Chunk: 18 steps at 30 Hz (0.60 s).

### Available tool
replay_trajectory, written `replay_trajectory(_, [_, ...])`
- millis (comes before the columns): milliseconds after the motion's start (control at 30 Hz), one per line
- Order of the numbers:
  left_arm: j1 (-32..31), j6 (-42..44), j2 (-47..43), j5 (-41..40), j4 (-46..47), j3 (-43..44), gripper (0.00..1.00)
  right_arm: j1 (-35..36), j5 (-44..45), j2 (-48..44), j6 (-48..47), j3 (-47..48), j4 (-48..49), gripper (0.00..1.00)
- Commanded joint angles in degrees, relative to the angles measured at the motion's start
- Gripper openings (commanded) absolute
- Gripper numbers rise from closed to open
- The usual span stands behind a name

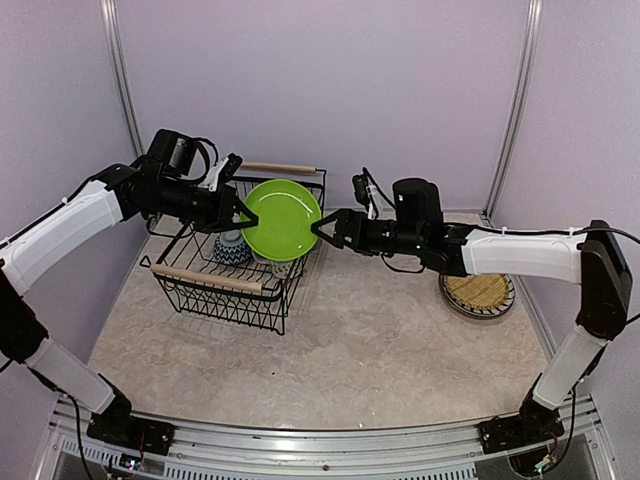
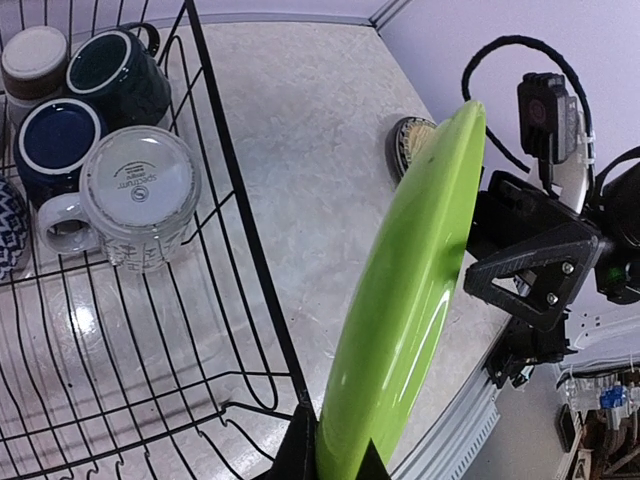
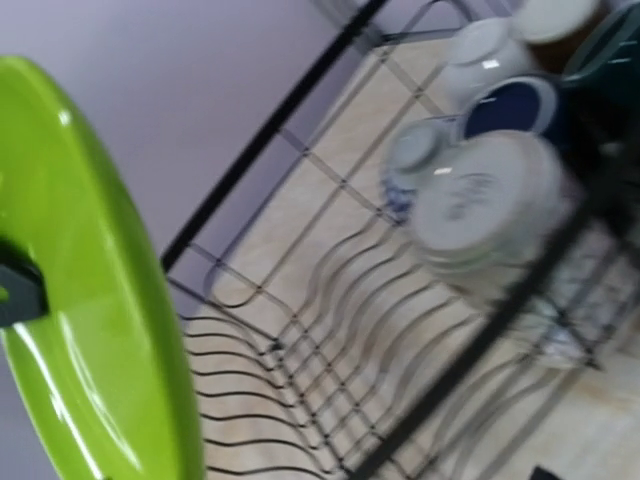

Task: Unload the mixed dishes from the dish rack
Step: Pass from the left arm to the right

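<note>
Over tabletop (image 1: 380, 330), pinching green plate (image 1: 283, 218) at nine o'clock rim with left tool (image 1: 243, 214); spread right tool (image 1: 320, 228) at three o'clock; likely stiff, slippery, breakable.

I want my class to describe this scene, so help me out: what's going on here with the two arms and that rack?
The left gripper is clamped on the rim of the lime green plate, holding it on edge above the dish rack. The right gripper, open, is at the plate's opposite edge, perhaps for a handover. Several mugs sit in the rack. A woven yellow plate lies on the table to the right.
</note>
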Motion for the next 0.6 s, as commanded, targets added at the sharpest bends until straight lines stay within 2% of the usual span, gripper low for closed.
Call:
replay_trajectory(0, [-1.1,0.3,0.8,6.2,2.2,-0.2,0.00,1.3,-5.2,3.3,2.8,2.8,6.0,0.84])
replay_trajectory(167, [-1.6,0.7,1.2,6.7,1.8,0.1,0.00,1.8,-7.2,5.2,4.4,3.8,8.9,0.76])
replay_trajectory(300, [-1.8,0.9,2.0,9.0,1.6,0.6,0.00,2.1,-9.0,6.8,6.1,4.8,11.4,0.64])
replay_trajectory(567, [-2.1,1.8,2.8,8.6,0.3,1.4,0.00,2.2,-9.2,6.5,7.1,4.1,12.8,0.23])
